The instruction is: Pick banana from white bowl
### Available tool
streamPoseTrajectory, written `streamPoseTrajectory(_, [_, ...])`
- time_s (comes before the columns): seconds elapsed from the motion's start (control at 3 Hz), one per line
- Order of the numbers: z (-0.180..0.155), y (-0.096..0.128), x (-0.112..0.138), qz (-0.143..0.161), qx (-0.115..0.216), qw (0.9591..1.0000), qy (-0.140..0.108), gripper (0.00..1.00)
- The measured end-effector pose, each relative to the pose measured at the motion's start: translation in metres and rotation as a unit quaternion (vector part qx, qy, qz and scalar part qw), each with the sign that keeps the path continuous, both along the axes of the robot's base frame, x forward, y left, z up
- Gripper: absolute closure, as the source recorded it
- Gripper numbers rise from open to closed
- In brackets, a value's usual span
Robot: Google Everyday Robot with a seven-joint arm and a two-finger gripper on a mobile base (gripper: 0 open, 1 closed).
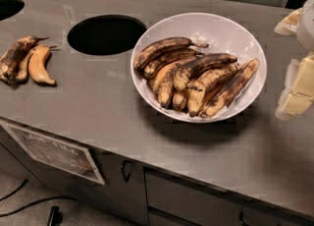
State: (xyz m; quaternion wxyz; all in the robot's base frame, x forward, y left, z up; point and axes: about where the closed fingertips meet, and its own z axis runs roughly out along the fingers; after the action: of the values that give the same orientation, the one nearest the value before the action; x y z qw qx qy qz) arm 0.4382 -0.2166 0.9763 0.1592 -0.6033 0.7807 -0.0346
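The white bowl [223,31] sits on the steel counter right of centre and holds several overripe bananas. The banana [208,63], almost wholly black with yellow mottling at its left end, lies across the top of the pile in the middle of the bowl. Yellower, black-streaked bananas lie around and under it. My gripper [295,58] is at the right edge of the view, just right of the bowl's rim and above the counter. Its pale fingers [298,92] stand apart with nothing between them. It touches no banana.
A round hole [105,34] opens in the counter left of the bowl, and another [7,6] at the far left. Three loose bananas [27,60] lie on the counter at the left. A tiled wall runs behind. The counter's front edge has a sign [54,151] and drawers below.
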Motion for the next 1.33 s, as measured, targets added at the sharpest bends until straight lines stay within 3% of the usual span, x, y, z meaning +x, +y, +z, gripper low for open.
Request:
streamPoseTrajectory(0.33, [0.0, 0.0, 0.0, 0.0, 0.0, 1.0, 0.0, 0.0])
streamPoseTrajectory(0.67, [0.011, 0.014, 0.008, 0.026, -0.006, 0.9996, -0.004, 0.0])
streamPoseTrajectory(1.33, [0.028, 0.058, 0.031, 0.09, -0.04, 0.9951, -0.007, 0.0])
